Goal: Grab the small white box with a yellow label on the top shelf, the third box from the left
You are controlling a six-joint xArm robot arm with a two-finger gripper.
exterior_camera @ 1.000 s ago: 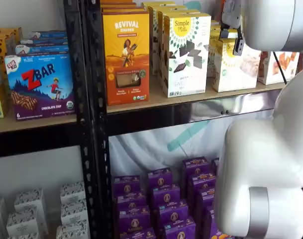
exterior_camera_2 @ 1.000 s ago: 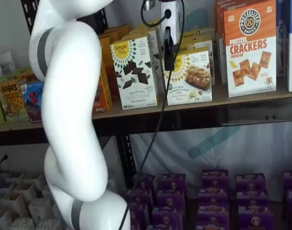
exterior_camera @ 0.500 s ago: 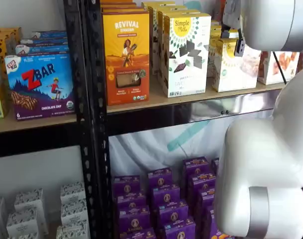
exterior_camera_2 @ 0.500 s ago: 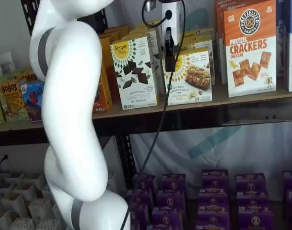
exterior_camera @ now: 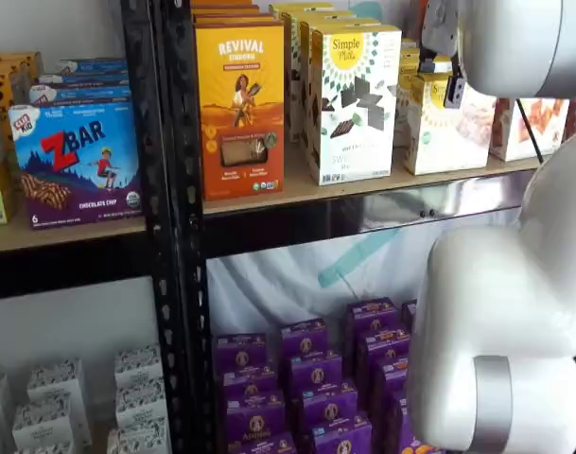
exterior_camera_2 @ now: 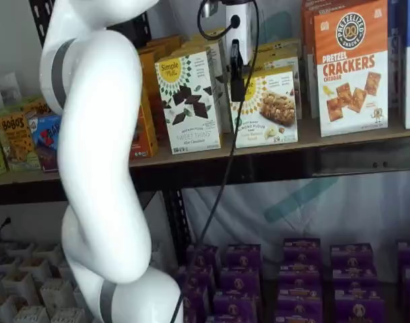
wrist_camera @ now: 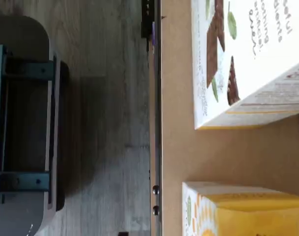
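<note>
The hand (exterior_camera_2: pixel 237 74) hung in front of the top shelf (exterior_camera_2: pixel 339 138), its black fingers (exterior_camera_2: pixel 237 84) seen side-on as one dark bar — whether they were spread or closed could not be told. The small white box (exterior_camera_2: pixel 268 108) stood on the shelf board just behind and to the right of those fingers, between the taller white box (exterior_camera_2: pixel 189 101) with chocolate pieces and the orange crackers box (exterior_camera_2: pixel 351 67). In a shelf view the fingers (exterior_camera: pixel 452 91) overlapped that box's upper edge (exterior_camera: pixel 448 128).
</note>
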